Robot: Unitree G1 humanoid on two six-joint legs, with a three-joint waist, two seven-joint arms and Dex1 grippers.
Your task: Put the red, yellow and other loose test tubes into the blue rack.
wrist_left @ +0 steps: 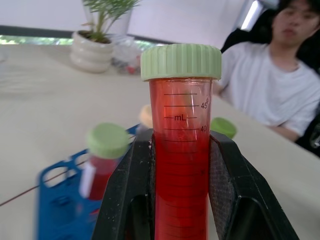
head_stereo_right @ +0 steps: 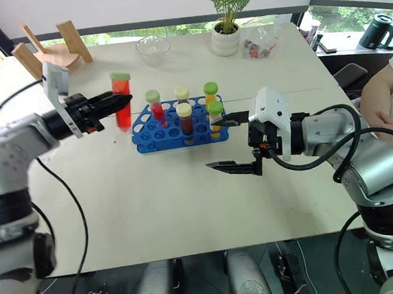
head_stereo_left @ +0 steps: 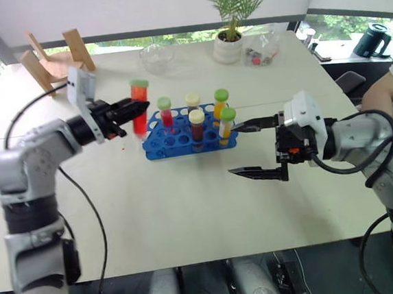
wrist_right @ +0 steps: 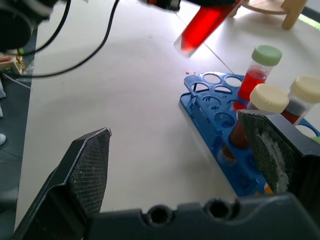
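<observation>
- The left gripper [head_stereo_left: 138, 108] is clenched on a red test tube [head_stereo_left: 140, 107] with a green cap. The left wrist view shows the two black fingers [wrist_left: 131, 192] pressing the tube from both sides, below the cap.
- This tube is upright and is held in the air just beside the left end of the blue rack [head_stereo_left: 182, 143]. Its lower end hangs above the table [head_stereo_left: 189, 216], at the rack's left edge, and it is not yet in any hole.
- In the rack five tubes already stand upright. At the left is a red one with a green cap [head_stereo_left: 165, 112]. Next are a tube with a cream cap at the back [head_stereo_left: 192, 100] and a dark brown one with a cream cap in front of it [head_stereo_left: 197, 125].
- At the right side of the rack stand two yellow tubes with green caps, one behind [head_stereo_left: 221, 101] and one in front [head_stereo_left: 227, 122].
- Several holes at the left end of the rack are free, so I judge that there is place for the held tube.
- The right gripper [head_stereo_left: 254, 149] is released, its jaws wide apart and with nothing between them. It hovers over the table just to the right of the rack, pointing toward it.
- I see no other loose tube lying on the table. In my judgement the task is almost finished: what is left is to lower the red tube into a free hole and let it go.
</observation>
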